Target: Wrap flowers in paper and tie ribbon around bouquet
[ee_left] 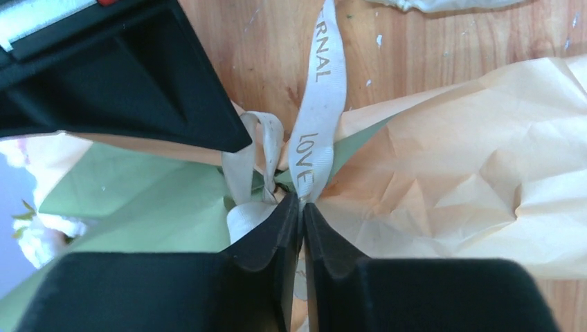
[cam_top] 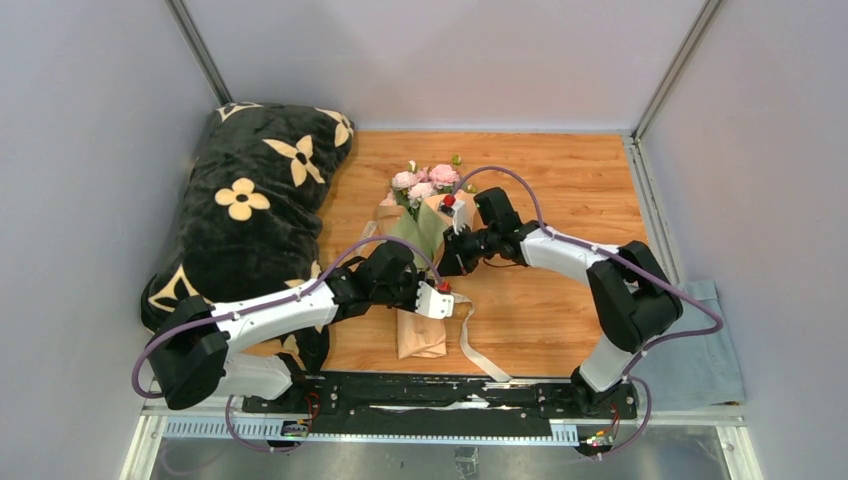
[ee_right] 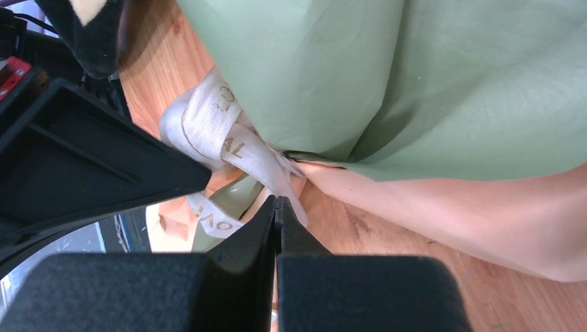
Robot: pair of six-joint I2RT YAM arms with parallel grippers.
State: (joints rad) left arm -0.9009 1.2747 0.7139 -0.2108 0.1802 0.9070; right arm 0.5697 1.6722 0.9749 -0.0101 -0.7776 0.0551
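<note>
The bouquet lies on the wooden table (cam_top: 560,190), its pink flowers (cam_top: 425,182) pointing away from me. The peach-tan paper (cam_top: 420,335) shows its olive green inner fold (ee_right: 387,76). A cream ribbon (ee_left: 320,104) printed with letters is looped and knotted round the cone's waist, and one end trails on the wood (cam_top: 478,350). My left gripper (ee_left: 302,202) is shut on the ribbon strand that reads LOVE, right at the knot. From the other side, my right gripper (ee_right: 277,200) has its tips shut on a ribbon strand beside the knot. Both grippers (cam_top: 428,283) (cam_top: 446,267) meet over the bouquet's middle.
A black cushion with tan flower shapes (cam_top: 250,210) fills the left side of the table, touching the left arm. A grey-blue cloth (cam_top: 710,350) hangs at the near right corner. Grey walls enclose the table on three sides.
</note>
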